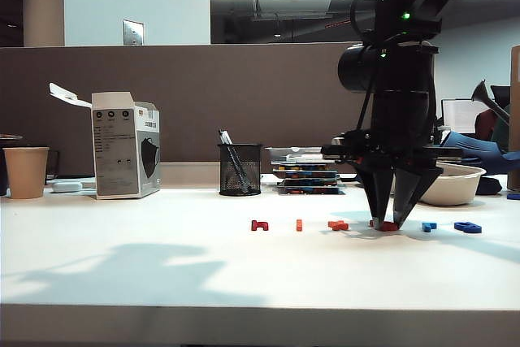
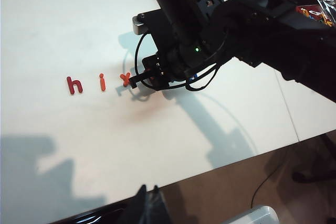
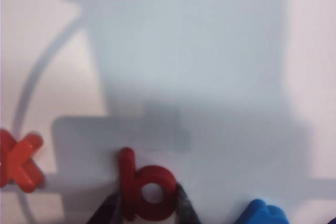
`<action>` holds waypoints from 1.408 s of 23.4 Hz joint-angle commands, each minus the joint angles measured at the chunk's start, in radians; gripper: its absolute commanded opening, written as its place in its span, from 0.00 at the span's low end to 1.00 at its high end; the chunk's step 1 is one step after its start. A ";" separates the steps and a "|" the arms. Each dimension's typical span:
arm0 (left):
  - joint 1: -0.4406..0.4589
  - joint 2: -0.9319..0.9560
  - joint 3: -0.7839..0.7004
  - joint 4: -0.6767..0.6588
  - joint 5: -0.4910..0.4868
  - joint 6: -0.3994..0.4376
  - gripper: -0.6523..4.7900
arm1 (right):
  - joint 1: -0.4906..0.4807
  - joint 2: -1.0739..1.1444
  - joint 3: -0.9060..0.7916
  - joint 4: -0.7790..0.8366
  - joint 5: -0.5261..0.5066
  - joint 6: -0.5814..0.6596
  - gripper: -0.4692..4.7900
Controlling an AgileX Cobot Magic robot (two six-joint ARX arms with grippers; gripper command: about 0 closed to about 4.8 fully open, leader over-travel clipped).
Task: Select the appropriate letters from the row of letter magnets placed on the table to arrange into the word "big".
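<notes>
Red b (image 3: 147,192) sits between right hand (image 3: 146,205) fingers, flanked closely.

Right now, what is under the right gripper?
The red letter b lies flat on the white table between the right gripper's fingertips, which flank it. Whether the pads press it stays hidden. The left gripper hangs off the table's edge.

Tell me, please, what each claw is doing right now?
Left claw: shut, empty, off the table edge.
Right claw: closed on the red b.
</notes>
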 commanded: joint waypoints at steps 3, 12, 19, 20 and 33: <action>0.000 -0.003 0.002 0.012 -0.003 0.000 0.11 | 0.003 0.009 0.002 -0.020 -0.011 -0.002 0.25; 0.000 -0.003 0.002 0.011 -0.003 0.000 0.11 | 0.003 -0.048 0.001 -0.030 -0.014 -0.002 0.25; 0.000 -0.003 0.002 0.011 -0.003 0.000 0.11 | 0.003 -0.095 0.000 -0.076 -0.027 0.004 0.25; 0.000 -0.003 0.002 0.011 -0.003 0.000 0.11 | 0.003 -0.096 0.000 -0.083 -0.037 0.008 0.25; 0.000 -0.003 0.002 0.012 -0.003 0.000 0.11 | 0.080 -0.102 0.000 -0.172 -0.095 0.161 0.25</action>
